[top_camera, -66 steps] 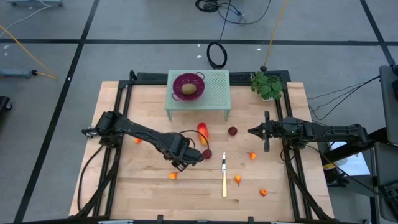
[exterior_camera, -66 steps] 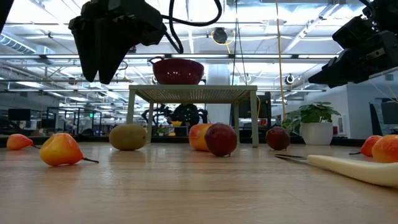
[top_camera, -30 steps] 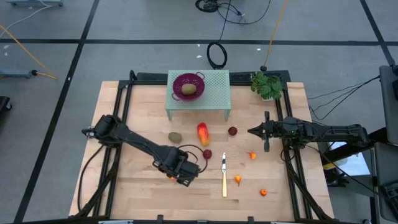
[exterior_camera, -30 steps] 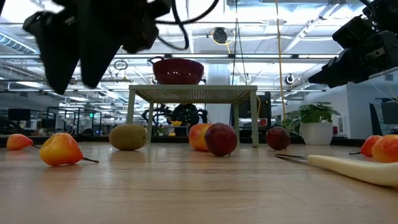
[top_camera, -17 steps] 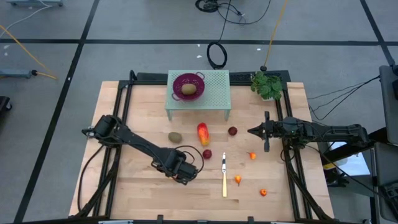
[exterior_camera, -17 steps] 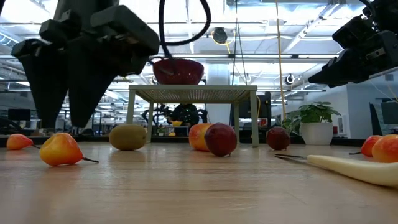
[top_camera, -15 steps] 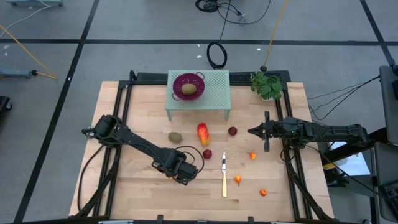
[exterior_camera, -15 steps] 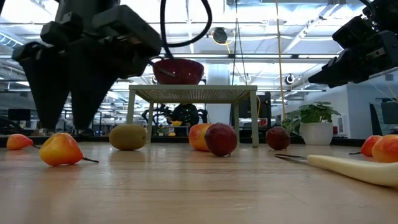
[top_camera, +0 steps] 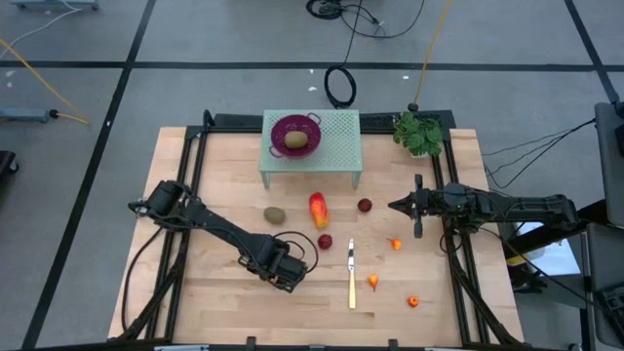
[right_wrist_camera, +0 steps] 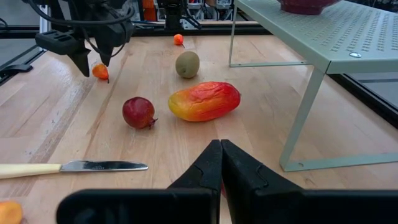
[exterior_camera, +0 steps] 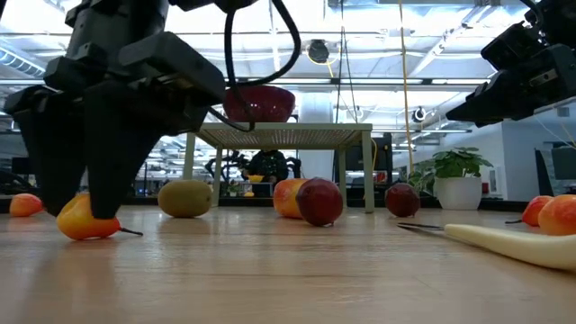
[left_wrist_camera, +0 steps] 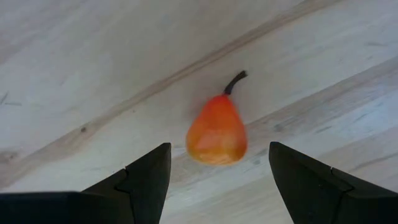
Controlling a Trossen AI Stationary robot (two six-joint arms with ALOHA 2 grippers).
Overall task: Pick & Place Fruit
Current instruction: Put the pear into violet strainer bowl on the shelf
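Orange and pear-shaped, the small fruit [left_wrist_camera: 216,131] lies on the wooden worktop [top_camera: 214,302] directly between the left gripper's [left_wrist_camera: 217,171] spread jaws, its dark stem pointing away from the wrist. A second ago this gripper hung higher and slightly further toward 12 o'clock; it has since dropped over the piece and, seen from table height, its fingers [exterior_camera: 101,171] reach almost to the wood with the fruit just behind them. The jaws are released and I see no contact yet. That descent suggests the approach is nearly over and closing on the pear is the step at hand.

On the high view the left gripper works at about 7 o'clock from the worktop's middle. The other fruit stays loose: a brown-green oval [top_camera: 274,214] at 9 o'clock, the red-orange oblong [top_camera: 318,209] just above centre, a dark red ball [top_camera: 324,241] near the middle, another [top_camera: 364,206] toward 2 o'clock, and more orange bits toward 4 and 5 o'clock. One oval [top_camera: 295,139] already sits in the purple colander [top_camera: 281,127] on the green stand [top_camera: 341,146] at 12 o'clock, likely the destination.

The right gripper [right_wrist_camera: 220,163] waits at 3 o'clock, jaws clenched on nothing, unchanged
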